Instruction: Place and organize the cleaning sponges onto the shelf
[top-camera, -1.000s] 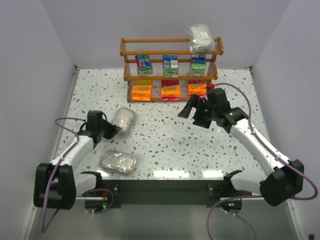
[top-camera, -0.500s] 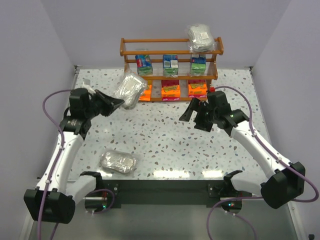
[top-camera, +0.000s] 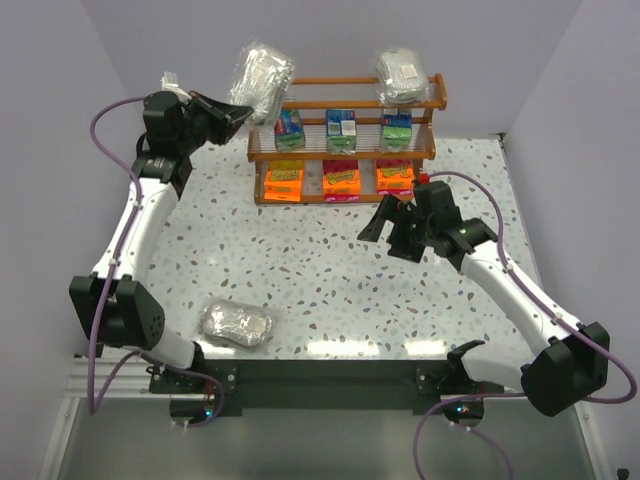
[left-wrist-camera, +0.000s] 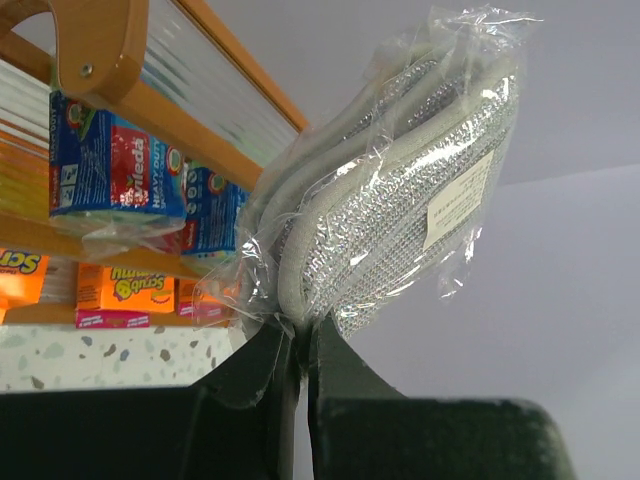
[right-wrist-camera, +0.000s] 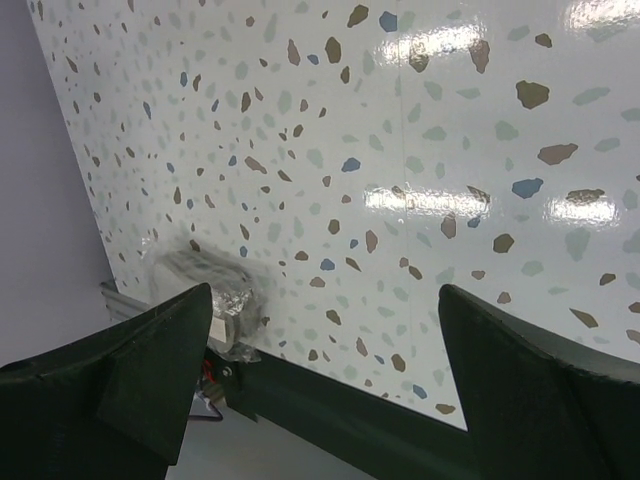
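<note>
— Sponges: where, and in which pincer?
— One silvery-grey oval pack, pinched in the left pincer. Closed almost fully, clamped on the loose lower edge of the clear wrap, not on the pad itself.
— Look of that pack?
— Metallic mesh face, pale grey rim, small white label on one side, crinkled wrap flaring past the top. Standing upright above the fingertips, leaning a little.
— Position against the shelf?
— Raised high at the top-left corner, level with the upper rail, just beside the left end post. Touching the wood or not: cannot tell.
— Right pincer?
— Spread wide, holding nothing, touching nothing. Hanging over the speckled counter in front of the shelf's right half, well apart from the held pack.
— Rest of the sponges?
— Second silvery pack lying on the top tier at the right end. Three green-and-blue boxy packs upright in a row on the middle tier. Three orange-and-pink flat packs side by side on the bottom tier. Third silvery pack flat on the counter near the front edge, left side, well apart from both pincers.
</note>
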